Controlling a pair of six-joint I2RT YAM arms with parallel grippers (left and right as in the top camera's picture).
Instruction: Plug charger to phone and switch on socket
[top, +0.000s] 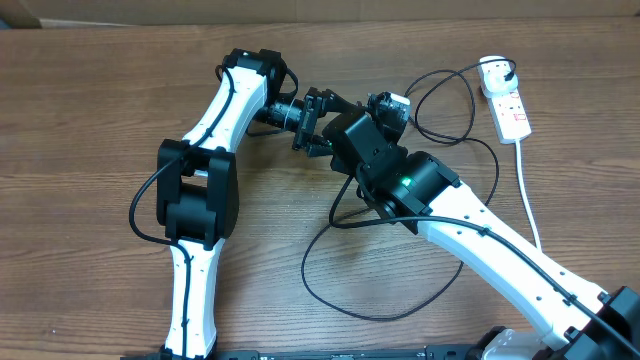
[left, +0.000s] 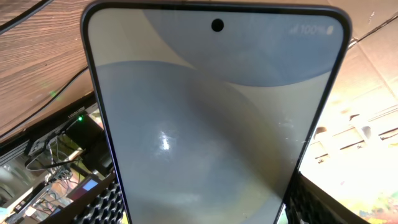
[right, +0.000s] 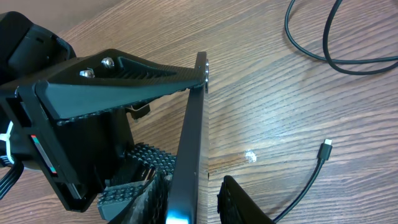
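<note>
holding the phone (left: 211, 124) in the left fingers (right: 124, 70); right fingers (right: 241, 203) part open around it; charger tip (right: 325, 145) lies unplugged; socket (top: 508, 105) waits.

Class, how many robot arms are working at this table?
2. The left arm extends from the bottom left; the right arm extends from the bottom right. Both meet at the phone, top centre. None appears hidden.

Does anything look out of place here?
The phone is held on edge in the left end effector, while the cable's connector tip lies loose on the table, unplugged. A small white speck sits nearby.
</note>
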